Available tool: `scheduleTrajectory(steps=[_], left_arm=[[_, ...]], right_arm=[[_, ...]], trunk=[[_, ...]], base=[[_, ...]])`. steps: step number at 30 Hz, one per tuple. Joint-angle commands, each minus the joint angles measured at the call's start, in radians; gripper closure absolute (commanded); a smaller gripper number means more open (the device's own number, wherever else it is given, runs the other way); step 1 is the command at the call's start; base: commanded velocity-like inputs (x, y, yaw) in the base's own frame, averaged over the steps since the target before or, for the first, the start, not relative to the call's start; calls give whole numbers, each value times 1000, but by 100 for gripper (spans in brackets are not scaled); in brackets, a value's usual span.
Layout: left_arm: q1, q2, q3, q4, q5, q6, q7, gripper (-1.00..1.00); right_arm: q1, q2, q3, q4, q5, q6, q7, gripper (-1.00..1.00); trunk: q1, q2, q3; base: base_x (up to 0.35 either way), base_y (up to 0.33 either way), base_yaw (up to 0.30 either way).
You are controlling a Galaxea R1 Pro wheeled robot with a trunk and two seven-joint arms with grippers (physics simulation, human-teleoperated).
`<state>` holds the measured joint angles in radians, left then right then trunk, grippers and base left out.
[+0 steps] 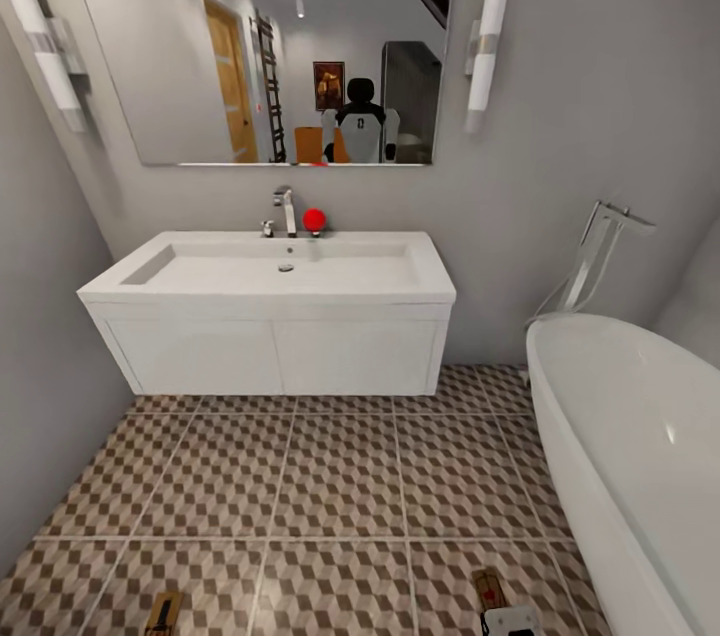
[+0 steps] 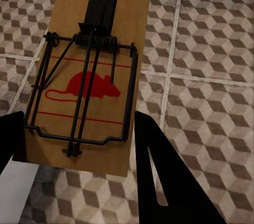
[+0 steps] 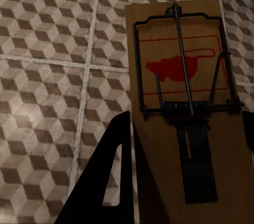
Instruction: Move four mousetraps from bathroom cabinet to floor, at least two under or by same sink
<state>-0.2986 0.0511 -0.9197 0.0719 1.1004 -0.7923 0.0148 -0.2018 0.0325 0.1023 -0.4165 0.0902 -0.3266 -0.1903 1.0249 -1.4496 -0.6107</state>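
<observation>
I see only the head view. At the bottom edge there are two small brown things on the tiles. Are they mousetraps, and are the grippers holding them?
Observer: Yes. The left wrist view shows the left mousetrap, a wooden board with a red mouse print, between the fingers of the left gripper.
Operator: And the right one?
Observer: The right mousetrap sits the same way between the fingers of the right gripper.
Operator: Are they lying on the bathroom floor?
Observer: I cannot tell; the wrist views show tiles behind both boards, but not whether they touch them.
</observation>
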Motion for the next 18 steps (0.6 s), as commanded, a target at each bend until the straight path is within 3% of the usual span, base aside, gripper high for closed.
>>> scheduleTrajectory(steps=[1, 5, 8, 11, 14, 16, 17, 18], left_arm=[[-1, 0, -8, 2, 0, -2, 6, 100], [-1, 0, -8, 1, -3, -2, 4, 100], [0, -1, -7, -3, -3, 41, 9, 100], [0, 9, -5, -18, -5, 229, 9, 100], [-3, 27, -4, -51, -6, 359, 10, 100], [-6, 55, -4, -101, -6, 430, 12, 100], [-12, 83, -4, -173, -7, 468, 39, 100], [-15, 90, -4, -195, -7, 480, 53, 100]], right_arm=[[-1, 0, 3, 1, 8, 0, -8, 100], [-1, -1, 3, 1, 8, 0, -7, 100], [-1, 1, 3, 0, 7, 0, -1, 100], [-1, 20, 3, -13, 9, 7, -4, 100], [-5, 39, 3, -48, 12, 28, -7, 100], [-21, 47, 3, -111, 16, 107, -12, 100], [-53, 51, 3, -163, 21, 225, -15, 100], [-63, 51, 3, -171, 22, 249, -15, 100]], trunk=[[0, 0, -1], [0, 0, -1], [0, 0, -1], [0, 0, -1], [0, 0, -1], [0, 0, -1], [0, 0, -1], [0, 0, -1]], base=[[57, 0, 0], [22, 0, 0], [3, 0, 0], [0, 0, 0], [0, 0, 0], [0, 0, 0], [0, 0, 0], [0, 0, 0]])
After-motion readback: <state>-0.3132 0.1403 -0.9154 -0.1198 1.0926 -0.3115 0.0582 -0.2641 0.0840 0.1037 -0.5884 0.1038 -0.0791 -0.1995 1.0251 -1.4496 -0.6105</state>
